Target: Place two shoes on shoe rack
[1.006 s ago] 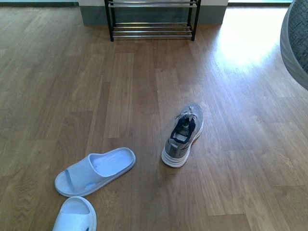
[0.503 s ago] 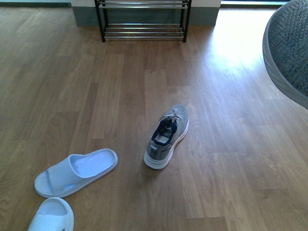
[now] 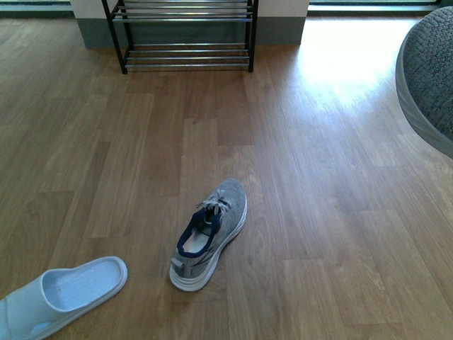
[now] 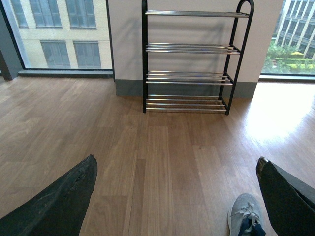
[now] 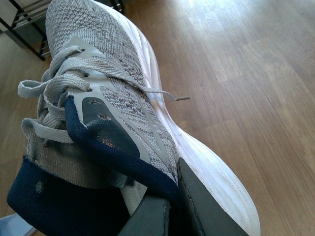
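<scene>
Change observed: in the front view the shoe rack (image 3: 184,48), the second shoe (image 3: 209,235) and the slipper (image 3: 64,290) have all slid leftward and lower in the frame over the last second. One of the two slippers has passed out of view. The things themselves appear undisturbed, so the judgement is that the robot's body is travelling across the floor (image 3: 318,177) toward the rack. The held shoe (image 5: 108,98) is carried aloft at the right and not yet delivered. The right jaws are clenched on this shoe at its navy collar, beside the white sole. In the front view it shows only as a grey knit bulk (image 3: 432,78) against the right side. The left jaws stand released and wide, with nothing between them. The second shoe lies on its sole mid-floor, toe toward the rack and well apart from it, with the slipper near its heel side. The rack stands at the far edge of the floor against the wall, all visible tiers bare. Task standing: neither shoe is placed. Markings: no brand, label or legible writing on either shoe, the slipper or the rack.
</scene>
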### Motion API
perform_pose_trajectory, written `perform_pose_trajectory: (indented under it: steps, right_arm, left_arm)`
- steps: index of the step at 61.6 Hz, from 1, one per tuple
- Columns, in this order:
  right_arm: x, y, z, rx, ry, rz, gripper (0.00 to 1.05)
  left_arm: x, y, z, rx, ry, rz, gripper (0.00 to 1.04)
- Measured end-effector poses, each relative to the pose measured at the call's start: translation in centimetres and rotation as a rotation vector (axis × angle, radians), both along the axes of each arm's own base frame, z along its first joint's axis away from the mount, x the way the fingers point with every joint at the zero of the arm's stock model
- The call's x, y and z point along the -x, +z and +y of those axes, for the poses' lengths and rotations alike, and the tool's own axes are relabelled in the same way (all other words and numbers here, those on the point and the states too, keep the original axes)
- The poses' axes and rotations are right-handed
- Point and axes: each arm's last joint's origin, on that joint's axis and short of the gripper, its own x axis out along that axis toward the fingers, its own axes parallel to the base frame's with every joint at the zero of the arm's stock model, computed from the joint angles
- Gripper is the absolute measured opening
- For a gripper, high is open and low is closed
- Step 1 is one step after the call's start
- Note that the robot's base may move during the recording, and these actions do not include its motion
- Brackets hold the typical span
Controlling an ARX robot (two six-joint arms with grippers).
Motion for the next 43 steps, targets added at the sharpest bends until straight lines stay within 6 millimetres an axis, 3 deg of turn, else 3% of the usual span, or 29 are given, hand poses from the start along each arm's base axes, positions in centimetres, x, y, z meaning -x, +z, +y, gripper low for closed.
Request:
perform_pose_trajectory:
  steps: [30,37,43]
  right_arm:
    - [0.0,0.0,0.0,0.0,0.001,0.0,0.01]
    - [0.0,0.0,0.0,0.0,-0.001,0.0,0.01]
    - [0.0,0.0,0.0,0.001,-0.002,0.0,0.01]
  left_arm:
    - [0.0,0.0,0.0,0.0,0.007,0.003,0.95]
    - [-0.6,-0.1,-0.5,-0.059,0.204,0.357,0.95]
    - [-2.9,-1.4,-1.7,-0.13,0.171,0.506,0.95]
